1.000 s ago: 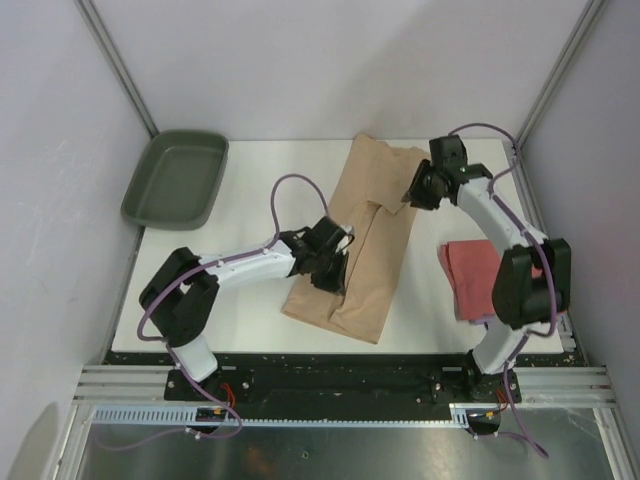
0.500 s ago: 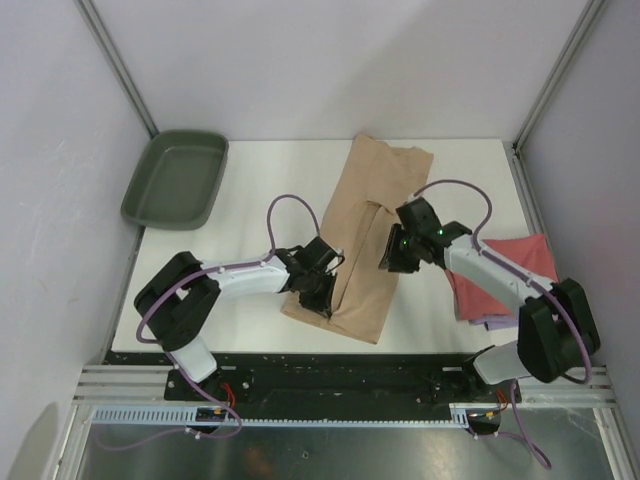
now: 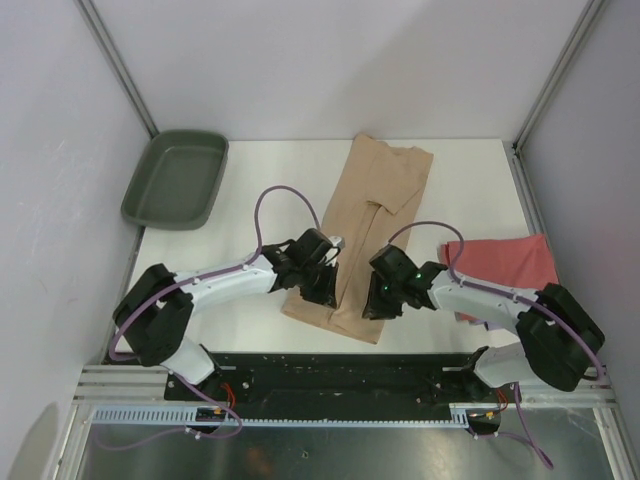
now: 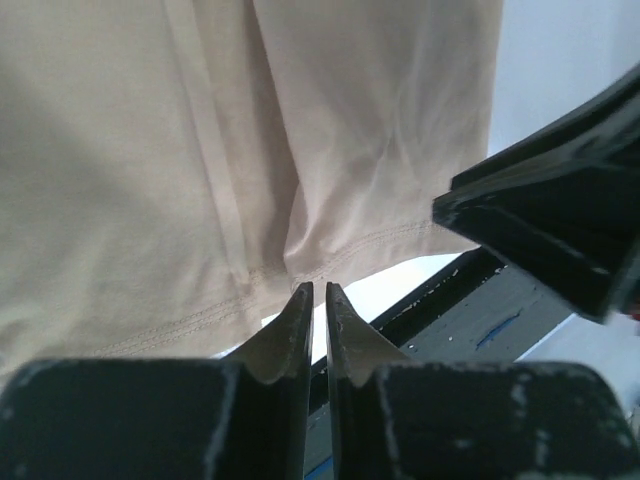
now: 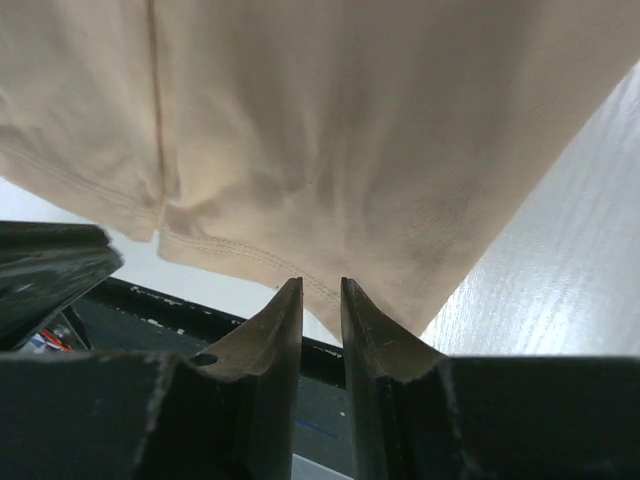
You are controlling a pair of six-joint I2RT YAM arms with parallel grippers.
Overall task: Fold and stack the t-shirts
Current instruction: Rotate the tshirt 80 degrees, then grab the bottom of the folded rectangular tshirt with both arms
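L gripper [image 4: 317, 290]: jaws drawn almost together, thin slit only, tips right at the hem of the tan short-sleeved cotton t-shirt [image 4: 150, 150]; can't tell if cloth is actually pinched. R gripper [image 5: 321, 285]: narrow gap betw. jaws, tips at the hem close to the shirt's near-right corner; again can't tell if it has a grasp. Top view puts both grippers low over the shirt's near end, L on its left side, R on its right. Tan shirt lies lengthwise mid-table as a long narrow strip w/ sides turned in. Its collar end is toward the far edge and its hem is near the near edge of the white table [image 3: 250, 200]. Judged step: lengthwise folds done, crosswise fold about to start. Next move prob. needs both corners of the hem firmly caught, all layers incl., then raised together and carried evenly toward the far end so the strip doesn't skew or fall open. Coral-red folded cloth shirt [image 3: 500, 265] sits by the right edge, near-right area, partly under the R arm, likely the stack spot. Lavender shirt not made out. Dark green plastic tray [image 3: 180, 180] at far-left corner, well apart from the shirts; nothing seen in it.
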